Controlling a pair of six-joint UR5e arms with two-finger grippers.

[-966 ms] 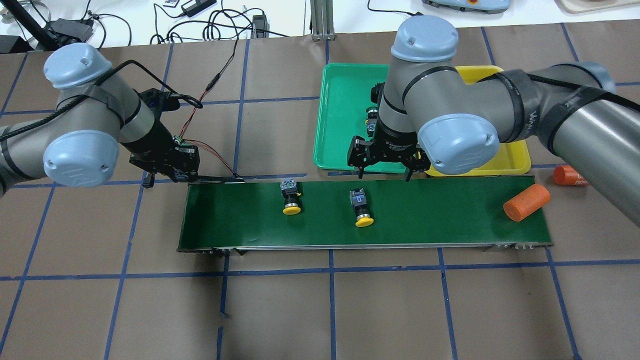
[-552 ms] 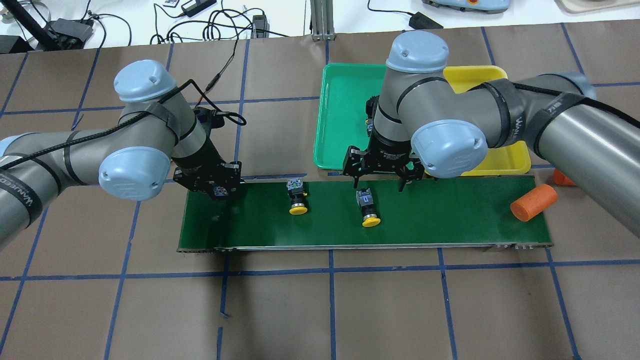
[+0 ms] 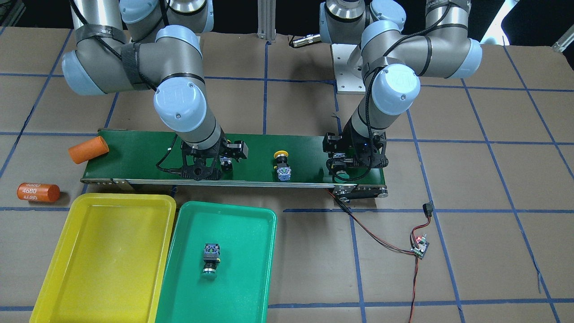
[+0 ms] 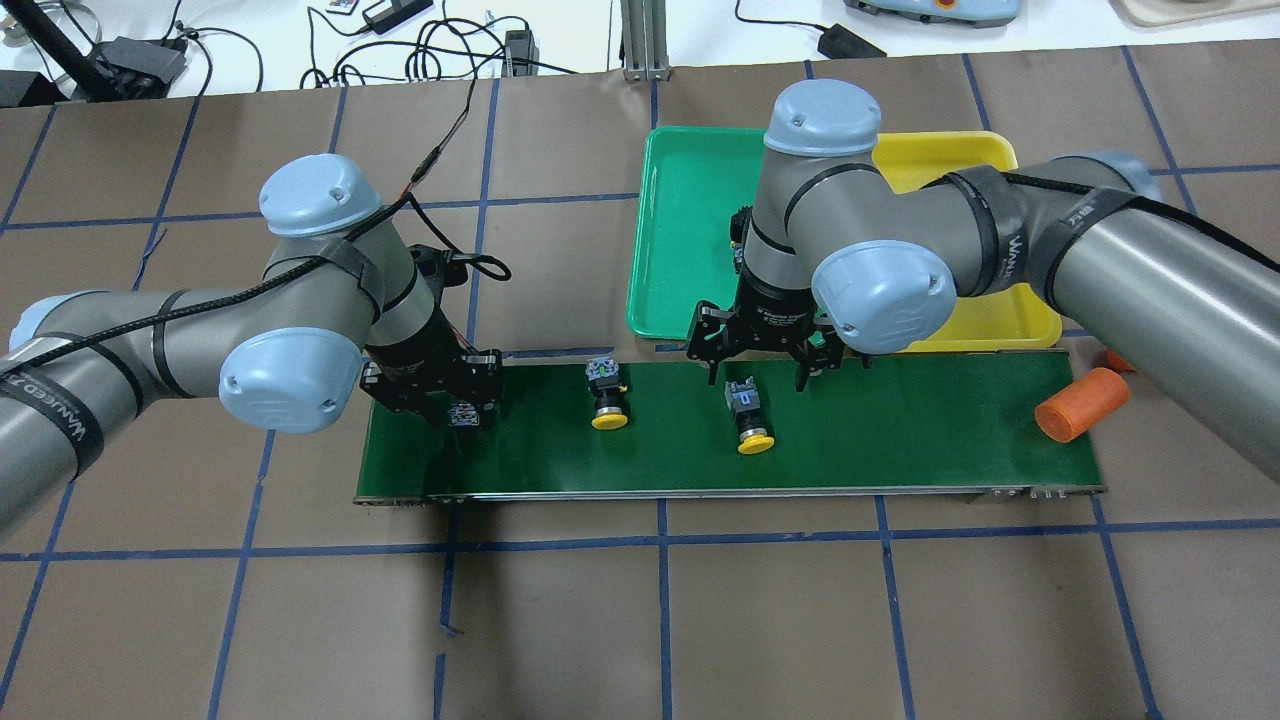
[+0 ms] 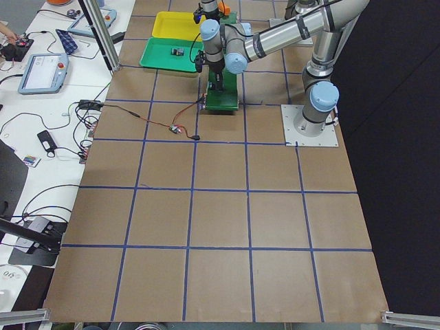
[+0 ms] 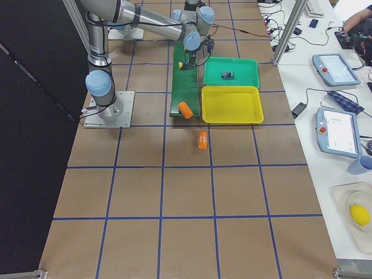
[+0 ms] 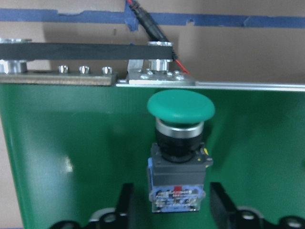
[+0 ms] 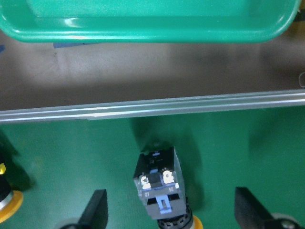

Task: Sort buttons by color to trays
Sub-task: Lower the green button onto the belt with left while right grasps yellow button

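- So far a quarter of the sorting looks done; the first green button [image 3: 210, 259] lies inside the green tray [image 3: 244, 287], which sits just beside the belt [image 4: 900, 420] on the side away from the robot
- the yellow tray [image 3: 103, 269], beside the green one along that same side of the belt, shows no button in it
- three buttons are left, all lying on the belt; the second green button [image 7: 179, 148] is at its left end, the middle yellow button [image 4: 608, 396] is near its centre, and the right yellow button [image 4: 750, 415] is a little further toward its right end
- the left gripper [image 7: 174, 207] is open over the belt's left end; a finger stands on each side of the second green button with a gap on both sides, so nothing is gripped
- the right gripper [image 8: 174, 210] is open wide over the belt; its fingers stand well apart either side of the right yellow button, holding nothing
- the right arm seems poised to pick, while the left has just set the second green button down on the belt; what is left is one green button for the green tray and two yellow ones for the yellow tray
- an orange cylinder [image 4: 1080, 405] rests at the belt's right end; it is no part of the sorting
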